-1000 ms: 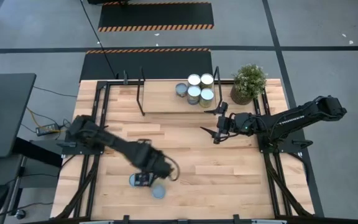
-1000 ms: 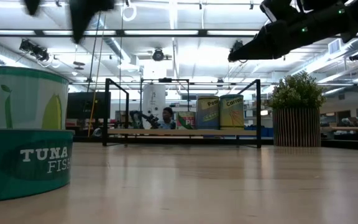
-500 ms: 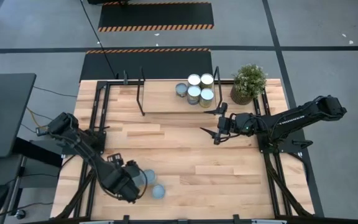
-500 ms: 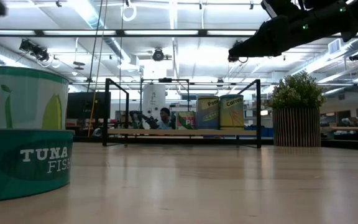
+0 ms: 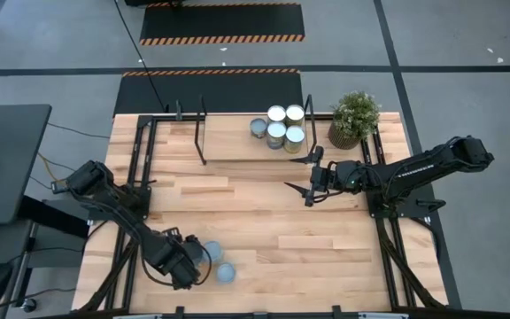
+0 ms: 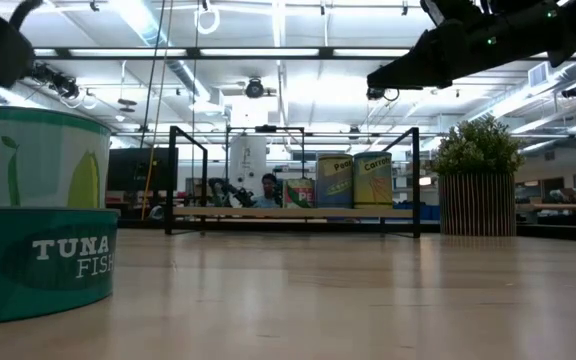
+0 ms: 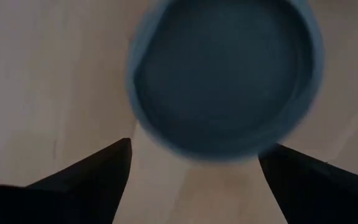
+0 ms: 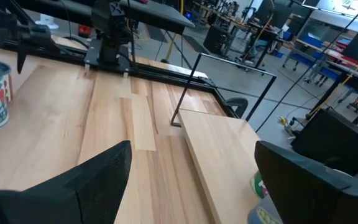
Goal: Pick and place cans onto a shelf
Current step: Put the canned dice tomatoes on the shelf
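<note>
Poised above the near-left corner of the table: left gripper (image 5: 187,262), fingers (image 7: 86,180) spread wide and holding nothing, pointing straight down over an upright can (image 7: 225,74) whose round bluish lid fills the left wrist view. Lid set between the two dark fingertips and slightly ahead of them, not yet touched. Can's long axis vertical, in line with the downward approach, so a short drop and a small forward shift judged enough to bring the fingers around its sides. Just beside it, a second can (image 5: 226,273), flatter, seen in the low view as a tuna tin (image 6: 38,262) next to the taller vegetable-labelled one (image 6: 38,158).

Well apart from the loose cans, at the far edge of the table: the shelf (image 5: 237,142), light-wood board in a black frame, already carrying a cluster of five cans (image 5: 282,127) at the end nearest the potted plant (image 5: 353,118). All three loose cans on the left arm's side, far nearer to it than to the other arm.

Waiting in the air just in front of the shelf's plant end: right gripper (image 5: 308,182), fingers (image 8: 73,186) wide apart and empty, aimed across the table toward the left side.

Carry from corner to shelf judged to run nearly the table's full depth.
</note>
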Tool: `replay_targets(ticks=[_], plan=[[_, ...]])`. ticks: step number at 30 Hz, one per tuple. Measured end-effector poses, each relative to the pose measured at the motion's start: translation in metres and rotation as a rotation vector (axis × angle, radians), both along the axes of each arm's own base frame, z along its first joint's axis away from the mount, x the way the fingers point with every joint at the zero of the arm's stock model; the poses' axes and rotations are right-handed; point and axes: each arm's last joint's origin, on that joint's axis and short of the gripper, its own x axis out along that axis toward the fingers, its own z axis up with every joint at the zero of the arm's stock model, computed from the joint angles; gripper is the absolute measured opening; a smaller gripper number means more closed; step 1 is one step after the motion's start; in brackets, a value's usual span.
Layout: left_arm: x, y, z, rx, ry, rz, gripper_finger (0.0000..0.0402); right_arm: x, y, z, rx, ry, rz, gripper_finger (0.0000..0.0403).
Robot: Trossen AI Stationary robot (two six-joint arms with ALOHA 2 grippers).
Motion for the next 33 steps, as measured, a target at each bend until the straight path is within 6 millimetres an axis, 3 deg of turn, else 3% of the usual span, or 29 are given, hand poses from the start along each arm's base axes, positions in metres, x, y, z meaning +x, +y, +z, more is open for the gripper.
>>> replay_targets(ticks=[9,15,22,28,33], plan=[[0.010,0.001,-0.004,0.050,-0.171,-0.013,0.0355,0.000,0.000,0.000,0.000,-0.002,0.000,0.0348],[0.013,0.004,-0.005,0.066,-0.170,-0.011,0.0354,0.000,0.000,0.000,0.003,-0.003,-0.001,0.0348],[0.018,0.012,-0.005,0.073,-0.154,-0.004,0.0310,0.000,0.000,0.000,0.003,-0.003,0.000,0.0348],[0.016,0.029,0.002,0.094,-0.061,0.015,0.0287,0.000,0.000,0.000,0.007,-0.005,0.000,0.0348],[0.011,0.058,0.027,0.160,-0.065,0.081,0.0295,0.000,0.000,0.000,0.008,-0.006,0.000,0.0348]])
